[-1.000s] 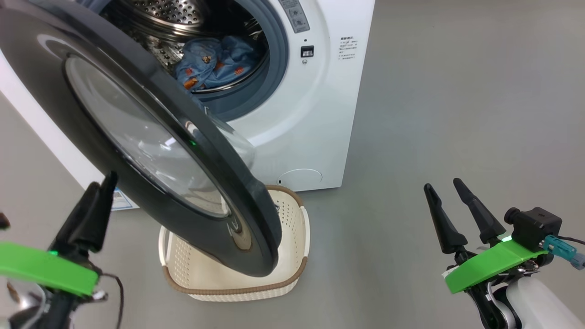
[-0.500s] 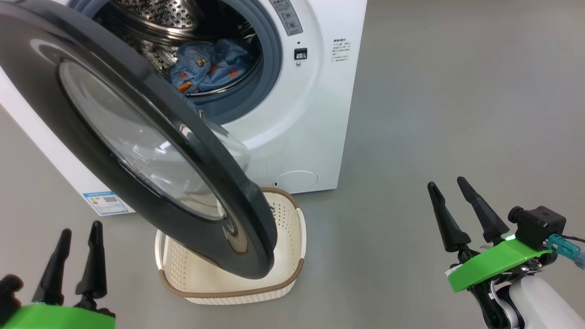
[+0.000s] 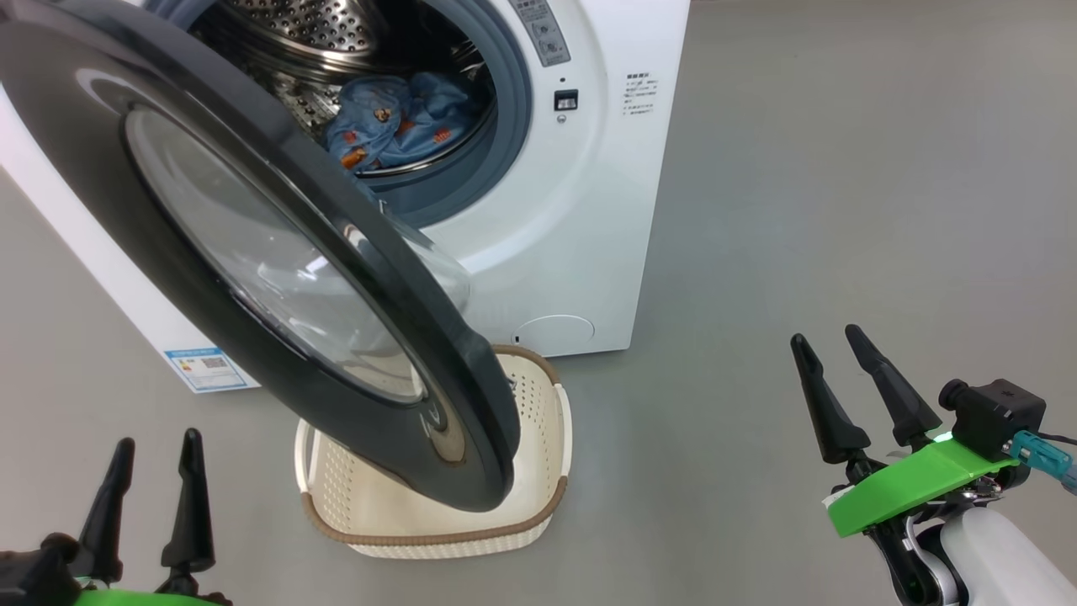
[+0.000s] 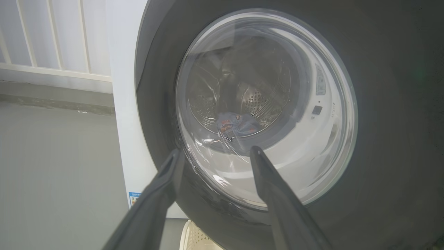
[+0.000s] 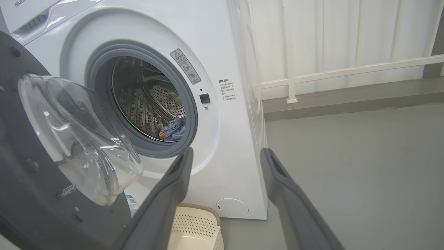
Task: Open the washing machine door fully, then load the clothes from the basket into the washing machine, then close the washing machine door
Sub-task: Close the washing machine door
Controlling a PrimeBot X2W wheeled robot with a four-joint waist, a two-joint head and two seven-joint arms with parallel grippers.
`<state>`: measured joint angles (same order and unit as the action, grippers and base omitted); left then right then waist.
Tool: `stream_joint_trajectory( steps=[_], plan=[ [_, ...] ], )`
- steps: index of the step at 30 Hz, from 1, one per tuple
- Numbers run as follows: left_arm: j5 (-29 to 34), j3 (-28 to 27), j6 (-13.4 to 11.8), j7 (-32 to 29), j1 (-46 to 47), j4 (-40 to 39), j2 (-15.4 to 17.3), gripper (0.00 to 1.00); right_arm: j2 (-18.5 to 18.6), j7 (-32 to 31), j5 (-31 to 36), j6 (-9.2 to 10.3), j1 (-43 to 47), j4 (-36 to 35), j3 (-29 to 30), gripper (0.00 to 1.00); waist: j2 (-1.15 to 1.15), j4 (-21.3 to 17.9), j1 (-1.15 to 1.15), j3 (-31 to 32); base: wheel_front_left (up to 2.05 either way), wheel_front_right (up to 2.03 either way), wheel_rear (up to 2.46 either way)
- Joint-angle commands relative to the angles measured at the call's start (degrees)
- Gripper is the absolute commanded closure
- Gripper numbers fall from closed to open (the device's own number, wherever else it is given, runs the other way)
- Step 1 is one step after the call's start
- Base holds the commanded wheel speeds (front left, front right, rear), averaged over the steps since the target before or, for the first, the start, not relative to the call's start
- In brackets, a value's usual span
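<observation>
The washing machine [image 3: 580, 219] stands at the top with its drum [image 3: 311, 25] exposed; blue patterned clothes [image 3: 395, 118] lie inside. The washing machine door [image 3: 252, 252] is swung out at an angle, its lower edge hanging over the cream basket [image 3: 437, 536], whose visible part looks empty. My left gripper [image 3: 156, 450] is open at the lower left, apart from the door, and faces the door's outer glass [image 4: 267, 104]. My right gripper [image 3: 829, 345] is open at the lower right, holding nothing. The right wrist view shows the door's inner glass bowl [image 5: 76, 139], the clothes [image 5: 173, 128] and a basket corner [image 5: 197, 225].
Grey floor [image 3: 841, 210] stretches to the right of the machine. A blue label sticker [image 3: 210, 369] and a round lower cap [image 3: 554, 328] mark the machine's front. A white railing [image 5: 347, 71] runs along the wall behind.
My left gripper has dropped from beside the door's lower rim to the bottom left, away from the door. The door and my right gripper stay about where they were.
</observation>
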<state>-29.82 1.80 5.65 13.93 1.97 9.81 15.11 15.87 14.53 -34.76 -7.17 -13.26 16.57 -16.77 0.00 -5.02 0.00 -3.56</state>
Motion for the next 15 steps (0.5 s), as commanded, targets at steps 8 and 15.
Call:
stream_joint_trajectory(
  steps=[8, 15],
  plan=[
    [2.30, -2.35, -0.31, 0.99, 0.86, -0.78, -0.24, 0.00, 1.00, 0.47, 0.38, -0.32, 0.74, -1.30, -0.74, 0.00, 0.00, 0.83, 0.00, 0.18, 0.00, 0.00, 0.00],
    [3.00, -2.55, -0.21, 1.05, 0.60, -0.83, -1.16, 0.00, 1.13, 0.47, 0.35, -0.32, 0.81, -1.24, -0.81, 0.00, 0.00, 1.40, 0.00, 0.53, 0.00, 0.00, 0.00]
  ],
)
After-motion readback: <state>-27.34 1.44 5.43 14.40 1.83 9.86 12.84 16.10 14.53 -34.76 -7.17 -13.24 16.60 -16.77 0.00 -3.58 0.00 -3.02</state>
